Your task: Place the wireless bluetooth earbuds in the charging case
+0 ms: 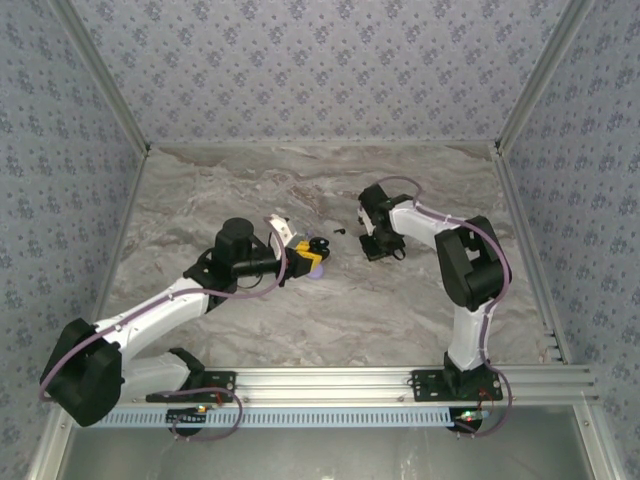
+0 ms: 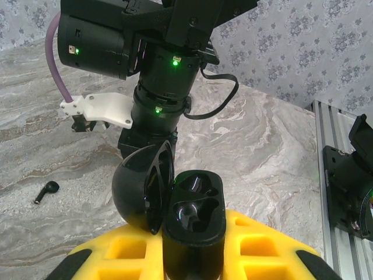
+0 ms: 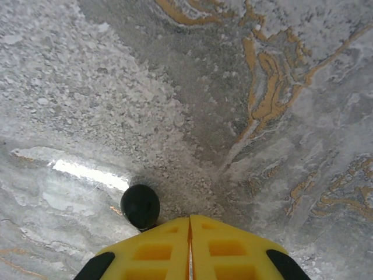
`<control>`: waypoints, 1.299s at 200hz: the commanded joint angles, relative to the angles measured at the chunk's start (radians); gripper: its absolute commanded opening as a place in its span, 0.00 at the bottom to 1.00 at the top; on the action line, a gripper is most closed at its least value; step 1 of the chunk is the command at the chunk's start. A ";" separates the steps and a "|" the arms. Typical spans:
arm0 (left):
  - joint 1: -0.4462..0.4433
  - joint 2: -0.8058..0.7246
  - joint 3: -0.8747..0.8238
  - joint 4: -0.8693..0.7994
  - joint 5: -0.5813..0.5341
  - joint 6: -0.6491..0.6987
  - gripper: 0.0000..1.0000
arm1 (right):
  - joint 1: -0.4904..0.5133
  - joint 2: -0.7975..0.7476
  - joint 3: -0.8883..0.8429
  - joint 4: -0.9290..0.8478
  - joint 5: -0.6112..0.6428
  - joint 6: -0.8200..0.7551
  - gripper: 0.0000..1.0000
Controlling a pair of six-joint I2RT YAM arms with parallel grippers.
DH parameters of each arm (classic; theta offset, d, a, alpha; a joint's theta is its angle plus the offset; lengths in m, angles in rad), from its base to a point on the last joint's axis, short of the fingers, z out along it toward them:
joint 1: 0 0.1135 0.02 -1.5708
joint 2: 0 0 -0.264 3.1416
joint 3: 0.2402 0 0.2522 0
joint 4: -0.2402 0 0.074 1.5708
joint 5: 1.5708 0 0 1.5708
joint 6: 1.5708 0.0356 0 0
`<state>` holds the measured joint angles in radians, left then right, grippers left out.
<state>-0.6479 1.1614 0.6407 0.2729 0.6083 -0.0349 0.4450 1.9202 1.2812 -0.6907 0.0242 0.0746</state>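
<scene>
Counter [image 1: 330, 310]: grey marble print with tan veins and a bright glare streak [image 3: 87, 172]. Back wall [image 1: 320, 70], left wall [image 1: 50, 180] and right wall [image 1: 590, 200] enclose it, all blue-grey floral print. Aluminium struts [image 1: 98, 70] rise from its far corners, slotted aluminium rail [image 1: 340, 380] along its near edge.

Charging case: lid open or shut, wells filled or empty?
Open and empty: the charging case has its lid swung aside and both wells bare; two earbuds lie on the table.

Black earbud [image 2: 46, 191] (grey marbled table [image 2: 262, 151]).
</scene>
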 commanded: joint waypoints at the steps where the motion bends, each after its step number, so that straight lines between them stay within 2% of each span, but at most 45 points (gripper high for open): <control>1: -0.005 -0.008 0.045 -0.009 0.001 0.015 0.14 | 0.002 -0.052 0.014 -0.047 0.028 0.010 0.13; 32: -0.005 -0.005 0.051 -0.010 0.003 0.015 0.14 | -0.004 -0.094 0.018 -0.060 -0.004 -0.010 0.17; 53: -0.005 -0.003 0.052 -0.008 0.004 0.014 0.14 | -0.011 -0.104 0.019 -0.047 -0.088 -0.040 0.25; 71: -0.004 -0.003 0.053 -0.006 0.004 0.013 0.14 | -0.013 -0.084 0.032 -0.044 -0.150 -0.071 0.31; 109: -0.006 -0.002 0.052 -0.006 0.004 0.014 0.14 | -0.019 -0.008 0.082 -0.058 -0.192 -0.106 0.39; 191: -0.006 0.001 0.050 -0.007 -0.001 0.015 0.14 | -0.022 0.059 0.116 -0.061 -0.181 -0.101 0.40; 260: -0.006 0.003 0.047 -0.005 -0.002 0.013 0.14 | -0.023 0.095 0.140 -0.070 -0.150 -0.093 0.34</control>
<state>-0.6479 1.1618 0.6594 0.2565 0.6079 -0.0349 0.4297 1.9888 1.3914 -0.7265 -0.1478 -0.0158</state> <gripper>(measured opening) 0.199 0.341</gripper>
